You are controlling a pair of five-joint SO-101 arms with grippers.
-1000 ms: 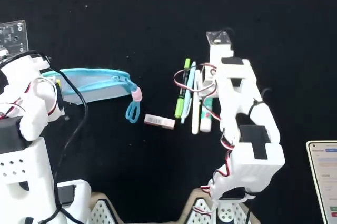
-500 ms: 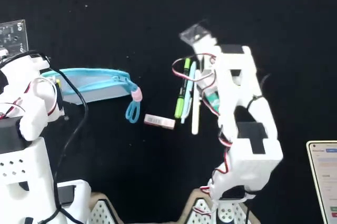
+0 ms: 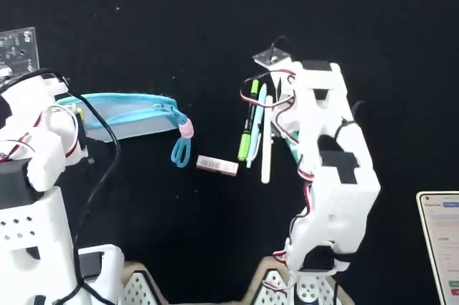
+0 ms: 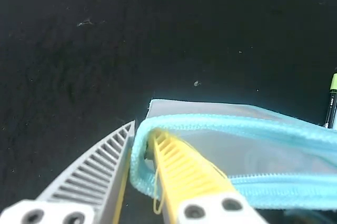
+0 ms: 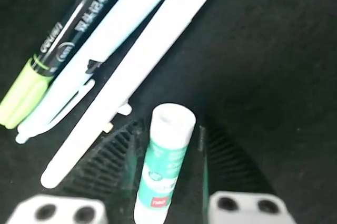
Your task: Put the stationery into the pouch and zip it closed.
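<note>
A clear pouch [image 3: 125, 115] with a light-blue zipper lies at the left, its pink pull with a blue loop [image 3: 183, 141] at the end nearer the pens. My left gripper [image 4: 141, 134] is shut on the pouch's [image 4: 237, 145] far end, yellow finger inside the mouth and grey finger outside. A green highlighter [image 3: 248, 125], a pale-blue pen [image 3: 257, 129] and a white pen [image 3: 267, 143] lie side by side in the middle, with an eraser [image 3: 216, 166] beside them. My right gripper [image 5: 171, 124] is closing on a teal-and-white glue stick [image 5: 163, 155], just beside the white pen [image 5: 131, 81].
A circuit board [image 3: 18, 47] sits at the left edge and a lit screen [image 3: 441, 247] at the lower right edge. The black tabletop [image 3: 179, 39] is open behind and in front of the pens.
The glue stick lay beside the white pen a second ago. My right gripper has opened and come down around it. The left arm has kept still.
</note>
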